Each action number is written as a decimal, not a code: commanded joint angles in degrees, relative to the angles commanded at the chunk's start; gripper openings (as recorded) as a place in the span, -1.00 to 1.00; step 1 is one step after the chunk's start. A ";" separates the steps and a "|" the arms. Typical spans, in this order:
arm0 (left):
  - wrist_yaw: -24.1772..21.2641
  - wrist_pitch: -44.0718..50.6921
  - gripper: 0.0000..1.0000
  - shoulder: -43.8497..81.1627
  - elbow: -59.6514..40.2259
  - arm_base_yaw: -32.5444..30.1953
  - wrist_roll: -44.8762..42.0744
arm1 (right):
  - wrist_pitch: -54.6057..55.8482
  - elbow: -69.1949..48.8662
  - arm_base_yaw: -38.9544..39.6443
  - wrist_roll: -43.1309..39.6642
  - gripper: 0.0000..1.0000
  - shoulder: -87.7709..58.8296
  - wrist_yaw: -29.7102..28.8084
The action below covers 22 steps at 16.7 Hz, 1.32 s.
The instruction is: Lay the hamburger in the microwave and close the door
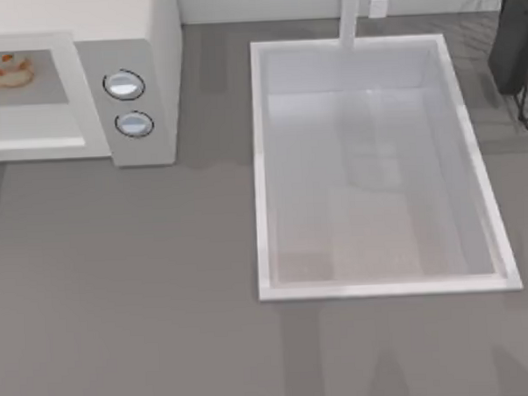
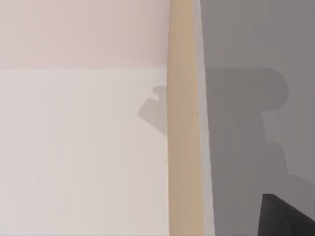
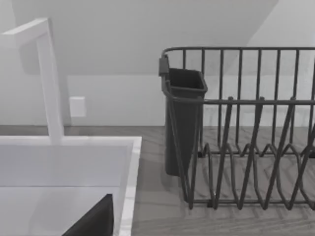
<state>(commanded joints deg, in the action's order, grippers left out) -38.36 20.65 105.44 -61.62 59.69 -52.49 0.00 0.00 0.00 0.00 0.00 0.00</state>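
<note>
The microwave (image 1: pixel 156 45) stands at the table's back left, with two round knobs (image 1: pixel 124 85) on its grey side panel. The hamburger (image 1: pixel 11 70), a small tan bun with orange-red specks, lies on the pale grey area inside the white frame (image 1: pixel 33 129) of the microwave's front. I cannot tell whether the door is open or shut. A dark piece of my left gripper (image 2: pixel 288 216) shows beside a white surface and a tan strip (image 2: pixel 184 147). Over the sink's corner, a dark piece of my right gripper (image 3: pixel 96 221) shows.
A white sink basin (image 1: pixel 261 163) with a faucet (image 1: pixel 351 14) fills the table's middle and right. A dark wire dish rack (image 3: pixel 256 147) with a cup holder (image 3: pixel 184 123) stands at the back right (image 1: pixel 513 47). Bare grey tabletop runs along the front.
</note>
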 joint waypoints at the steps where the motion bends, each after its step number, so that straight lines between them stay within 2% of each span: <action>1: 0.00 -0.07 -1.00 0.03 0.06 0.00 0.00 | 0.00 0.00 0.00 0.00 1.00 0.00 0.00; 7: 0.81 -1.04 -1.00 -2.31 2.26 -1.22 1.62 | 0.00 0.00 0.00 0.00 1.00 0.00 0.00; 15: 4.93 -9.55 -1.00 -17.20 20.39 -10.19 10.88 | 0.00 0.00 0.00 0.00 1.00 0.00 0.00; 22: 5.85 -10.21 -1.00 -18.85 22.25 -11.44 12.43 | 0.00 0.00 0.00 0.00 1.00 0.00 0.00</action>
<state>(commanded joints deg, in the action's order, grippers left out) -32.51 10.44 86.59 -39.37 48.26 -40.06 0.00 0.00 0.00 0.00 0.00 0.00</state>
